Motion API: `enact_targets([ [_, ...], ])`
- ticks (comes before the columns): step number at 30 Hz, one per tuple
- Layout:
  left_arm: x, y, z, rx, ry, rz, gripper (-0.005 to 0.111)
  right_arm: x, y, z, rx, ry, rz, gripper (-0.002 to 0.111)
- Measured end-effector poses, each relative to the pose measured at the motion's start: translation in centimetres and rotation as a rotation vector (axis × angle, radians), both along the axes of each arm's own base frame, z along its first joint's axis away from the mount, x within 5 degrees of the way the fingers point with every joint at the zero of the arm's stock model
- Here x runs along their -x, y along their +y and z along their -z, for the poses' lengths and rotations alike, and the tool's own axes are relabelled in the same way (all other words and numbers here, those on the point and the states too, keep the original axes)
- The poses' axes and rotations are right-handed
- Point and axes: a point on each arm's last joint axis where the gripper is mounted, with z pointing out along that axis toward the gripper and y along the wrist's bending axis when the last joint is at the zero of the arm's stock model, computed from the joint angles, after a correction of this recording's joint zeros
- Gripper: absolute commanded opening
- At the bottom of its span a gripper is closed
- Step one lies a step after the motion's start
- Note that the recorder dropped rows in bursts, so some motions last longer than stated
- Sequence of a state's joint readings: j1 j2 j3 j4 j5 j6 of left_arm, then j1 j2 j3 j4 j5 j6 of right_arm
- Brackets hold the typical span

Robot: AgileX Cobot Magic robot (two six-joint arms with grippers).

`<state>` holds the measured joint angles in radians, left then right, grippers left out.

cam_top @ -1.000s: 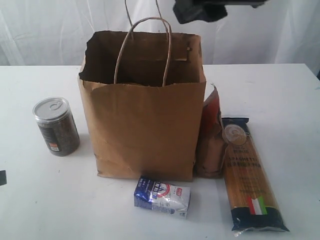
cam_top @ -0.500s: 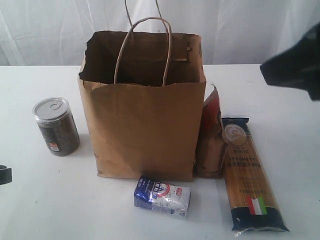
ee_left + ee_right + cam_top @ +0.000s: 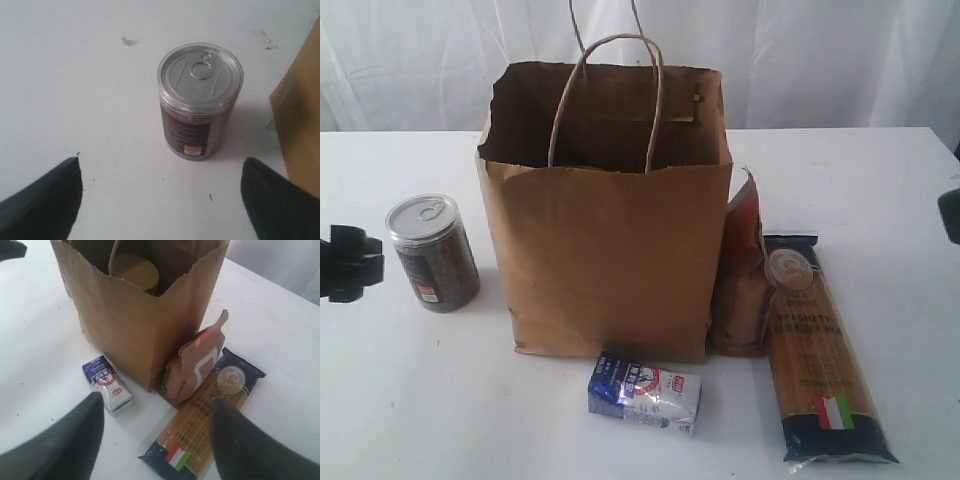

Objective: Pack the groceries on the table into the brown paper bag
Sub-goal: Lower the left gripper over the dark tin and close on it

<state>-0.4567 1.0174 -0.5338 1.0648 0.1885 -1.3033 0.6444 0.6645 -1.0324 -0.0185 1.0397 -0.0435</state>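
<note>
left fingers (image 3: 45, 200) spread wide, empty: the left gripper (image 3: 348, 262) has just come in from the table's (image 3: 420, 400) left edge, level with the tin can (image 3: 432, 252), likely the next pick. the brown paper bag (image 3: 610, 260) stands mid-table. the right gripper (image 3: 156, 405) has swung off the bag towards the right edge, fingers apart, holding nothing.

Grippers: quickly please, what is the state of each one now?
Left gripper: open, holding nothing, facing the tin can.
Right gripper: open, holding nothing.
</note>
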Motion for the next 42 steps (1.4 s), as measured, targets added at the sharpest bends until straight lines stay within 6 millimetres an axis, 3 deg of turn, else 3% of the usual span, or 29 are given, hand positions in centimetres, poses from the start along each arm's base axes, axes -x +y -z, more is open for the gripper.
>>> enact_targets([
  [7, -3.6, -1.8, 0.3, -0.047, 0.041, 0.017, 0.106, 1.2, -0.7, -0.2, -0.034, -0.018, -0.008, 0.057],
  [17, -8.3, -3.4, -0.9, -0.005, 0.076, -0.112, 0.106, 1.3, -0.8, 0.0, -0.023, -0.003, -0.008, 0.057],
  [25, -9.7, -4.9, -2.3, -0.005, 0.192, -0.049, 0.105, 1.3, -0.8, 0.0, -0.02, 0.001, -0.008, 0.057],
  [32, -11.2, -5.8, -3.8, -0.116, 0.358, -0.017, 0.105, 1.3, -0.8, 0.0, -0.02, 0.001, -0.008, 0.057],
  [42, -13.2, -7.1, -3.4, -0.181, 0.488, 0.025, 0.105, 1.4, -0.8, 0.0, -0.018, 0.004, -0.008, 0.057],
])
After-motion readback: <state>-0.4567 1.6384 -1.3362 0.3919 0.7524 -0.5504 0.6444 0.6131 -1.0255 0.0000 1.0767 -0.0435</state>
